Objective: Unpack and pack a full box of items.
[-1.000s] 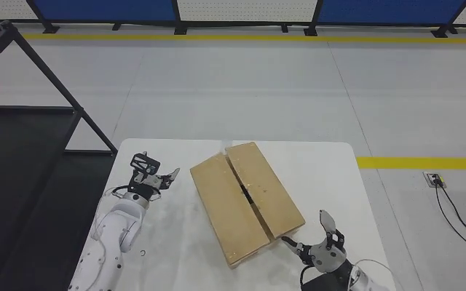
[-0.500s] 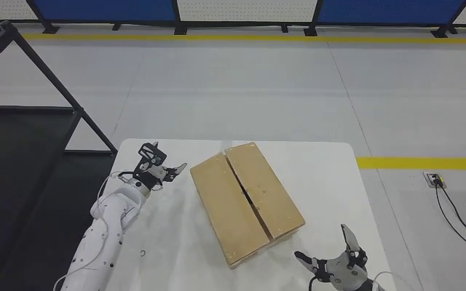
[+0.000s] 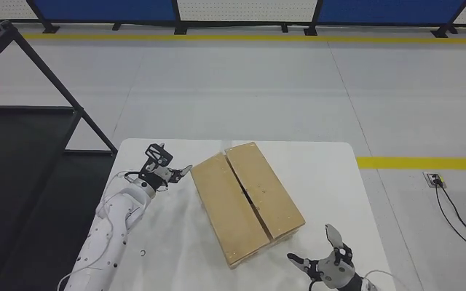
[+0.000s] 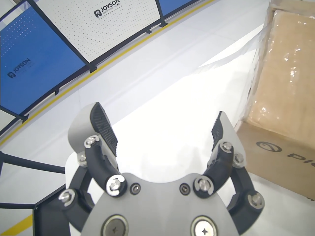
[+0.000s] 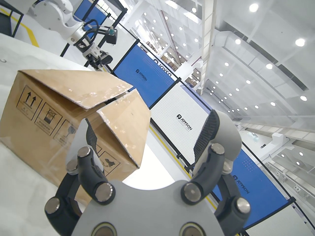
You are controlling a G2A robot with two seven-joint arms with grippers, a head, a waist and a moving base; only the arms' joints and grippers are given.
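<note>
White arm (image 3: 109, 225), silver black-padded tool (image 4: 160, 115)

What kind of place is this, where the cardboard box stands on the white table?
Probably a large factory or robot test hall: blue and white partition panels fence the area, a yellow floor line runs along them, and rows of ceiling lamps hang high overhead.

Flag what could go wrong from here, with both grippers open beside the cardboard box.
1. The flaps lie nearly shut; the left gripper, open by the far corner of the box, may shove it across the table rather than catch an edge.
2. The right gripper, open low by the near corner, could snag or bend the slightly raised flap there.
</note>
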